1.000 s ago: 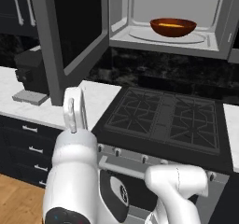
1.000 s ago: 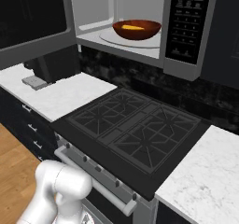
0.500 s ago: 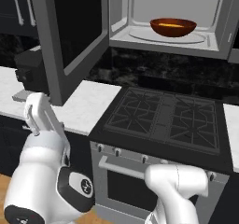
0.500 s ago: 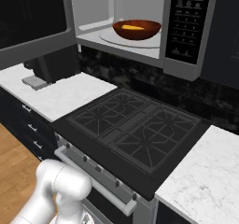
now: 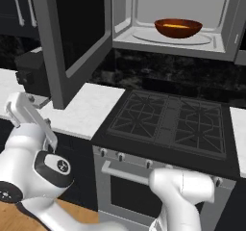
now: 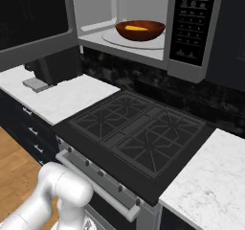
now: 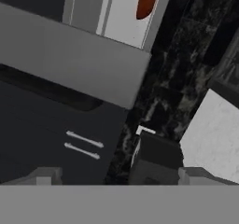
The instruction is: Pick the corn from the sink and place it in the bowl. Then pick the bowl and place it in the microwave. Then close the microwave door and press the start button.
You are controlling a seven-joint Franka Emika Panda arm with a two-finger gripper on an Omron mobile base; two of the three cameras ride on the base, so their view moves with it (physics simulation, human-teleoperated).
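Note:
The reddish-brown bowl (image 5: 178, 28) (image 6: 140, 30) sits on the turntable inside the open microwave (image 5: 144, 35) (image 6: 95, 32). The yellow corn (image 6: 135, 28) (image 5: 178, 26) lies in it. The microwave door (image 5: 72, 37) (image 6: 33, 37) hangs swung out to the left, above the counter. My gripper (image 5: 18, 110) is low at the far left, below and in front of the door, open and empty. In the hand view the gripper (image 7: 120, 176) looks up at the door's (image 7: 70, 55) edge and a slice of the bowl (image 7: 147, 1). The sink is out of view.
A black stove (image 5: 168, 124) (image 6: 139, 133) lies under the microwave. A dark appliance (image 5: 33, 76) (image 6: 55, 68) (image 7: 158, 153) stands on the white counter (image 5: 81, 109) (image 6: 62, 97) left of it. The microwave's control panel (image 6: 191, 23) is on its right side.
My arm has swung left, carrying the open gripper from in front of the stove's left edge to the far left under the door. Bowl, corn and door have not moved.

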